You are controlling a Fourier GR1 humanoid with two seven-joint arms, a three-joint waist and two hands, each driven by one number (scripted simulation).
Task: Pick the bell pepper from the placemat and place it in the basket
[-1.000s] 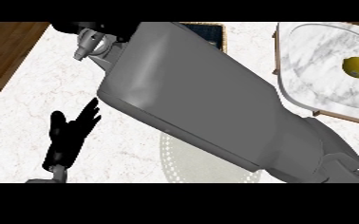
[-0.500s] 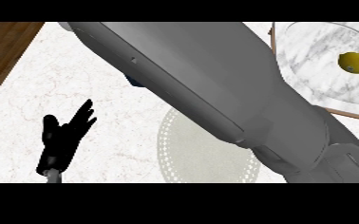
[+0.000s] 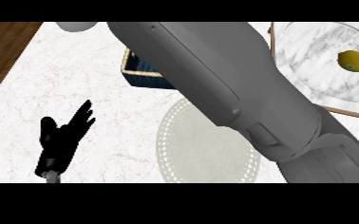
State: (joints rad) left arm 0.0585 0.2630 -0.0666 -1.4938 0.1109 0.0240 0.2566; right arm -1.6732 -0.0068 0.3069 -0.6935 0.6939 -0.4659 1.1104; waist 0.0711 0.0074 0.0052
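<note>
Bright, even light falls on the pale surface, which reads almost white. The grey forearm is shaded smoothly, paler along its upper left flank and darker toward its lower right. The left hand, at lower left, is a flat black shape with little inner shading.

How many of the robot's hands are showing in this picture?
1. The left hand rests open at the lower left, fingers up. The right forearm crosses the view toward the top edge; its hand does not show.
</note>
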